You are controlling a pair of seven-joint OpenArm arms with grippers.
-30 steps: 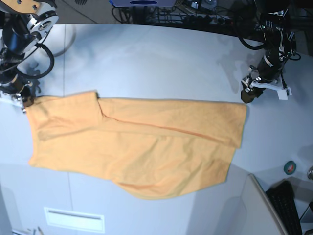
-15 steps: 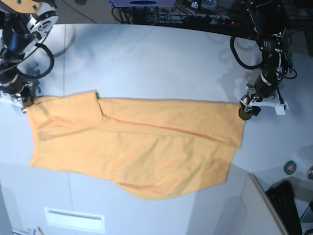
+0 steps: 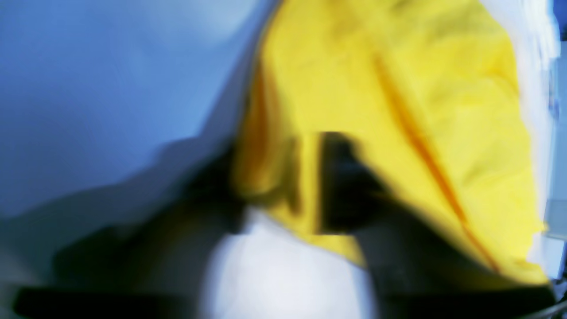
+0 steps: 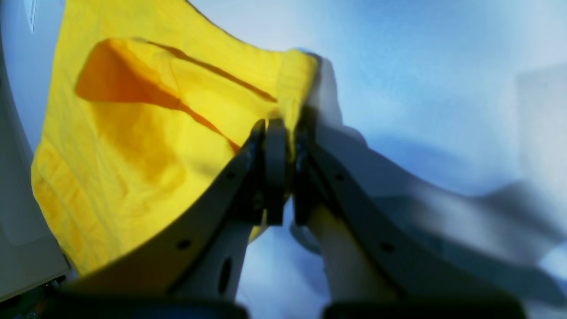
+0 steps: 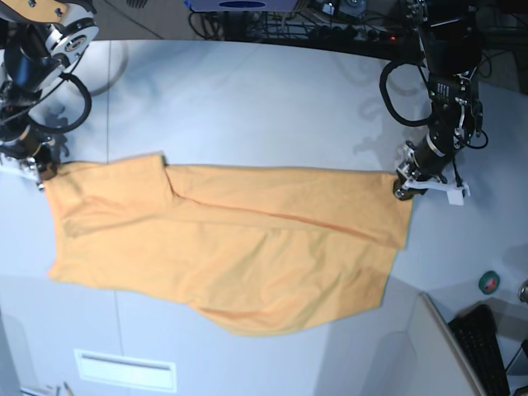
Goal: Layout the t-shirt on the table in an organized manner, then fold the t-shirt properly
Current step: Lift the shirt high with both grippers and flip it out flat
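Note:
The light orange t-shirt [image 5: 231, 247] lies spread widthwise on the pale table [image 5: 272, 107], with one long crease across it. My right gripper [image 5: 39, 172] is at the shirt's far left corner. In the right wrist view its jaws [image 4: 283, 133] are shut on the shirt's hem [image 4: 133, 133]. My left gripper [image 5: 403, 186] is down at the shirt's upper right corner. The left wrist view is blurred; the gripper [image 3: 279, 177] there has two dark fingers apart, with shirt fabric [image 3: 421, 88] between them.
A green tape roll [image 5: 490, 281] and a black keyboard [image 5: 483, 346] lie at the right front, beside a raised panel edge [image 5: 437, 330]. A white label [image 5: 125, 370] is at the front edge. Cables [image 5: 330, 25] run along the back.
My left gripper has come down and towards the shirt, from beside its upper right corner onto that corner. The right gripper and the shirt have not moved.

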